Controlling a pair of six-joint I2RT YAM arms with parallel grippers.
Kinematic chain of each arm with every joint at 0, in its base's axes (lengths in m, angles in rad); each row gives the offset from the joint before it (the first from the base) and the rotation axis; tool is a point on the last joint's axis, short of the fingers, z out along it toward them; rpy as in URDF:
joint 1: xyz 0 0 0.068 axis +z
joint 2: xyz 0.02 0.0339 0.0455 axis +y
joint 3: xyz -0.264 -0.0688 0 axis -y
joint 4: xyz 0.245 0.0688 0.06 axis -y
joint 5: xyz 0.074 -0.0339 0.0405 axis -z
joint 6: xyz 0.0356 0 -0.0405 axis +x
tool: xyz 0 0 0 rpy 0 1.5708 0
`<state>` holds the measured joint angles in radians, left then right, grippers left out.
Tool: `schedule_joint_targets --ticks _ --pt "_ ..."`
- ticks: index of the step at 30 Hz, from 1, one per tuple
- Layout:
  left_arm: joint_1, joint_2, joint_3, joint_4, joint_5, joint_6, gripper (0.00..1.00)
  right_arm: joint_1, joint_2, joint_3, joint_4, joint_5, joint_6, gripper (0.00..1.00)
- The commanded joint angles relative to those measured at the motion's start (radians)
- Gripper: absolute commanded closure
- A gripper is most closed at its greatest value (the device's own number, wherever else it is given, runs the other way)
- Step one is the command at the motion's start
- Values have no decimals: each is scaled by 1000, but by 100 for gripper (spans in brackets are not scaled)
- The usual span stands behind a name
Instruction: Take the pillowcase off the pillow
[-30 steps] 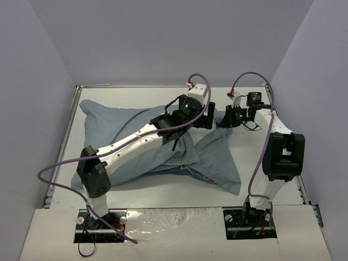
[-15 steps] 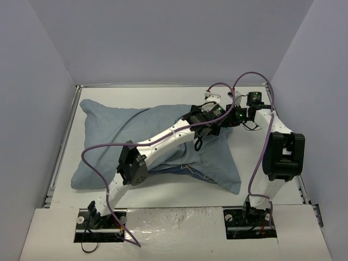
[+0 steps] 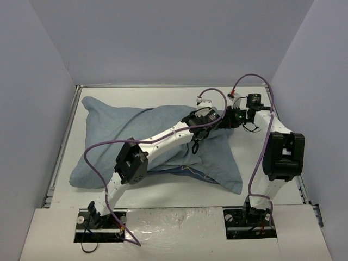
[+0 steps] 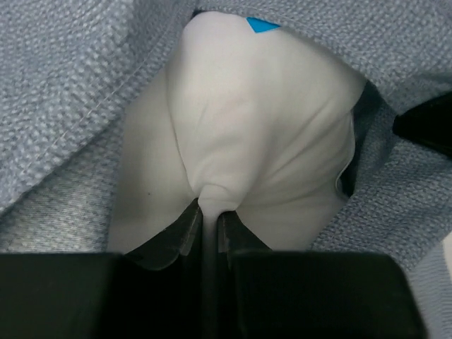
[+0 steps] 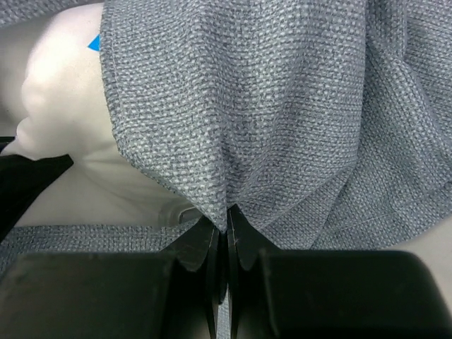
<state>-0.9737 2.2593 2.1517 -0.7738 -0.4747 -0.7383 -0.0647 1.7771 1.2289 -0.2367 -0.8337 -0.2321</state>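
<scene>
across the white counter (image 3: 136, 95) lies the pillowcase (image 3: 114, 130), a wide grey-blue sack spread from the far left corner to the near right, with a darker printed strip along its near edge. at its open mouth on the far right, the white pillow (image 4: 261, 120) bulges out, ringed by blue cloth. the left hand (image 4: 210, 212) is closed almost tight, pinching a fold of the pillow's white fabric. the right hand (image 5: 226, 224), just beside it, is clamped on the pillowcase's hem, cloth draping away from its tips. a small blue mark (image 4: 263, 25) sits on the pillow.
</scene>
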Motion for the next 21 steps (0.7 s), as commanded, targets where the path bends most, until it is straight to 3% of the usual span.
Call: schedule_joint_targets --ticks 1,6,12,19,21 --pt "32 -72 -110 -39 61 -47 98 -9 -22 -2 7 -31 5 100" --pt "30 -291 -338 80 65 40 98 -41 -27 12 75 -38 68 100" --pt "35 -506 -679 274 254 100 98 -17 1 53 270 67 241 100" --pt "23 -583 -826 361 314 119 98 83 84 61 327 467 514 100" --pt "26 -602 -823 354 311 128 98 85 110 47 349 489 536 100"
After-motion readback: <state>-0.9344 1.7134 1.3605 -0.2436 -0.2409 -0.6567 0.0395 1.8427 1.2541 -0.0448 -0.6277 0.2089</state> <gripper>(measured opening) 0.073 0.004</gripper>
